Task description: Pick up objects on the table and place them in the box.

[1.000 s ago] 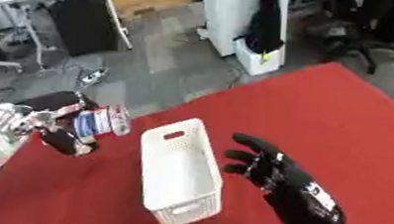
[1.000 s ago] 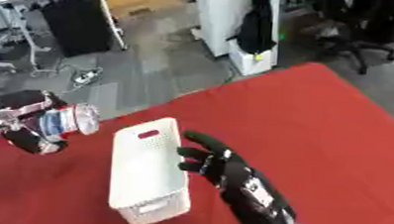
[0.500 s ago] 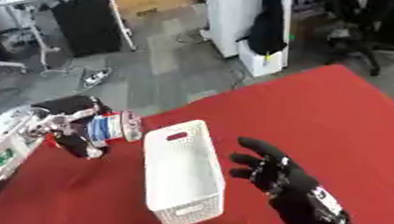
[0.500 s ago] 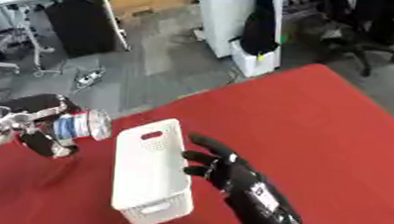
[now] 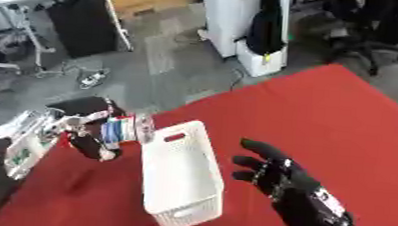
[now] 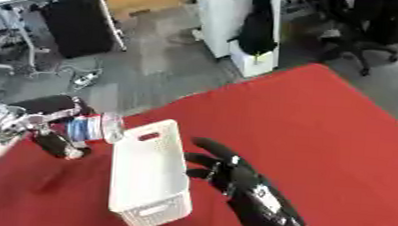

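A white slotted box [image 5: 180, 176] stands on the red table [image 5: 325, 114]. My left hand [image 5: 85, 136] is just left of the box's far end, above the table, shut on a small bottle with a blue and white label [image 5: 122, 129]. The bottle lies sideways, its end pointing at the box's rim. My right hand [image 5: 281, 183] hovers open to the right of the box, fingers spread and reaching toward its side wall, not touching it.
The table's far edge runs diagonally behind the box; beyond it is grey floor with desks [image 5: 61, 5], a white cabinet [image 5: 244, 18] and office chairs [image 5: 366, 31]. A wide stretch of red cloth lies to the right of my right hand.
My left hand has carried the bottle rightward, closer to the box's far rim. My right hand stays open beside the box, shifted slightly.
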